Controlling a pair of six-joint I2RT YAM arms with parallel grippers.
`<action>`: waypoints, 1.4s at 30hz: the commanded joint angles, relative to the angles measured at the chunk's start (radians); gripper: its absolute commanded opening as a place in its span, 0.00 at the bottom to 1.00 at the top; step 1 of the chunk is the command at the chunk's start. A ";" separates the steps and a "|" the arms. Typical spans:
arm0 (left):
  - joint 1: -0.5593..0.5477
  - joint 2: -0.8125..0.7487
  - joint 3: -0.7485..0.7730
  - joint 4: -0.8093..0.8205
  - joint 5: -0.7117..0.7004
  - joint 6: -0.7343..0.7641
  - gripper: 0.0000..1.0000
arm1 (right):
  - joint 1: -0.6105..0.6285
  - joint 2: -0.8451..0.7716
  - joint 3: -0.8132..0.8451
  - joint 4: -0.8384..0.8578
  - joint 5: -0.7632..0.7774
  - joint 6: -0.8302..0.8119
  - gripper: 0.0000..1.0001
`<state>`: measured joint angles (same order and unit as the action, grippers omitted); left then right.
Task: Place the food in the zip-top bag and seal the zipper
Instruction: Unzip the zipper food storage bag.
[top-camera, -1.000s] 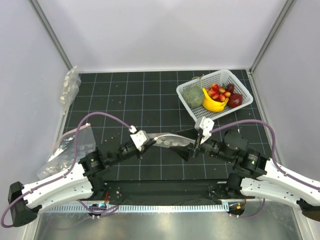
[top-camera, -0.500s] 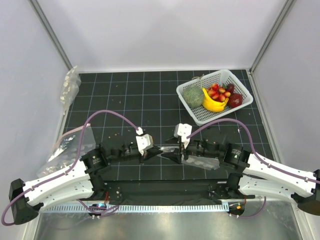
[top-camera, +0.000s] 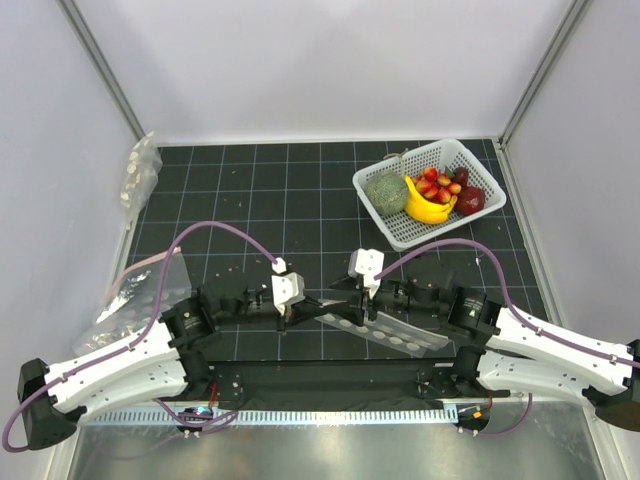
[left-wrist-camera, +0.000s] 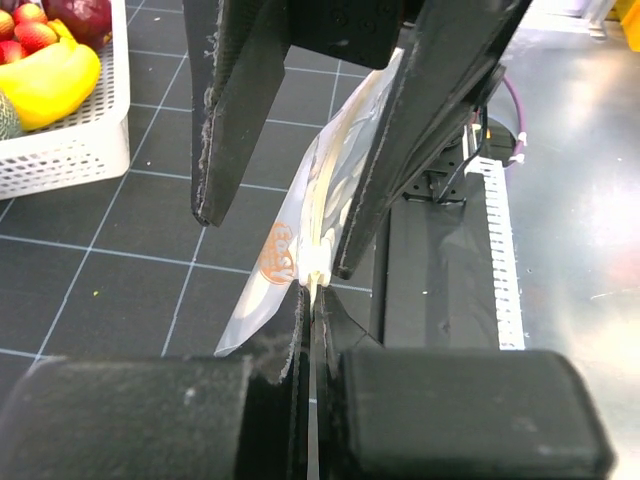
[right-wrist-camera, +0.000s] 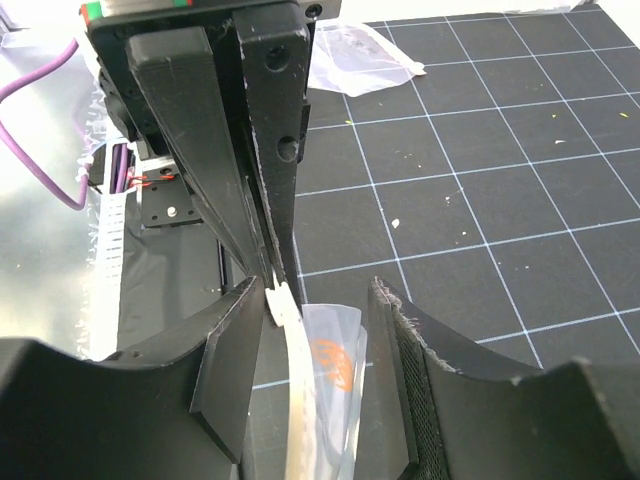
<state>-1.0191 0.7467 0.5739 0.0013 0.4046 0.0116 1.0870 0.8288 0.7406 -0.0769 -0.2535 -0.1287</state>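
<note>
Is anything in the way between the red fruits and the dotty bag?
Only the white basket: the food sits inside its wall. Nothing stands on the mat between there and the zip-top bag.

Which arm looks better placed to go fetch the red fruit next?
Right, probably. The right tool is open, merely straddling the zip-top bag, and the basket holding the food is on the right arm's side. The left tool is shut on the bag's edge, holding it.

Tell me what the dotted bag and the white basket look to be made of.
The zip-top bag: thin, flexible plastic film, clear and slightly glossy; it bends and creases, and dark surfaces show through it. The basket: probably rigid moulded plastic, white with a matte look; its walls are a regular lattice of small holes.
</note>
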 joint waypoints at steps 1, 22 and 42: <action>-0.003 -0.024 0.047 0.014 0.034 -0.007 0.00 | 0.001 -0.019 0.028 0.025 -0.027 -0.009 0.52; -0.003 -0.032 0.038 0.039 0.017 -0.035 0.00 | 0.001 0.000 0.056 -0.004 -0.053 0.011 0.09; -0.001 0.002 0.052 0.039 0.089 -0.038 0.00 | 0.001 0.030 0.066 -0.014 -0.127 0.003 0.45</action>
<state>-1.0191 0.7444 0.5739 0.0032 0.4503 -0.0193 1.0870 0.8516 0.7574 -0.1104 -0.3573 -0.1238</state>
